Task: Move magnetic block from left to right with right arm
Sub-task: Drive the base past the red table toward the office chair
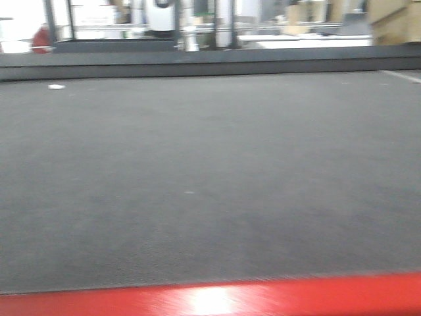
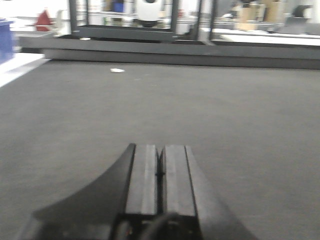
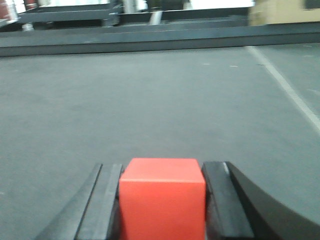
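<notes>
Two pincers show, each in its own wrist view. The right pincer [image 3: 162,170] is parted just the width of the magnetic block [image 3: 162,205] and clamps it, its fingers [image 3: 107,200] flat against the side faces. The red cube sits square between them, one face turned back toward the wrist. Being a cube, it has no long axis. Whether it rests on the grey worktop [image 3: 150,100] I cannot tell. The left pincer [image 2: 160,150] is fully closed, with nothing between. Far ahead and right of the right pincer stands a tan cardboard box [image 3: 285,12], contents hidden. A white scrap [image 2: 117,70] lies far ahead-left of the left pincer.
</notes>
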Tool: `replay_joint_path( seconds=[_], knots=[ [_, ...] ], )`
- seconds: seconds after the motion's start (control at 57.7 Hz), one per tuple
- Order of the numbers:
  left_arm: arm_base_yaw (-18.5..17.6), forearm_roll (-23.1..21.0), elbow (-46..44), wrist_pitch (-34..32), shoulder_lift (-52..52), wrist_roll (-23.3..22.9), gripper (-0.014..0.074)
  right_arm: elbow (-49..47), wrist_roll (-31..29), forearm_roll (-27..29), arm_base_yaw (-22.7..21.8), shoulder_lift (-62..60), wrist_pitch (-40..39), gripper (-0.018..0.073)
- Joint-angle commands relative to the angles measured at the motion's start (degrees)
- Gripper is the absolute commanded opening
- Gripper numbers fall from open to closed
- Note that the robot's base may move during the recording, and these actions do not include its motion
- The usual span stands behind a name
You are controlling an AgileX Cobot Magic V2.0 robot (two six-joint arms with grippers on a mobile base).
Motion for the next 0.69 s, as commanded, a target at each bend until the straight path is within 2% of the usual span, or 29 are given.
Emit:
replay_joint_path(
  seconds=[0.0, 0.676],
  knots=[
    [-0.08, -0.27, 0.44, -4.75, -0.70, -0.34, -0.0126, -1.44, -0.48, -1.18, 0.00, 0.78, -4.79, 0.0234],
    [-0.08, -0.27, 0.44, -4.75, -0.70, -0.34, -0.0126, -1.44, -0.48, -1.18, 0.00, 0.78, -4.79, 0.0234]
  ],
)
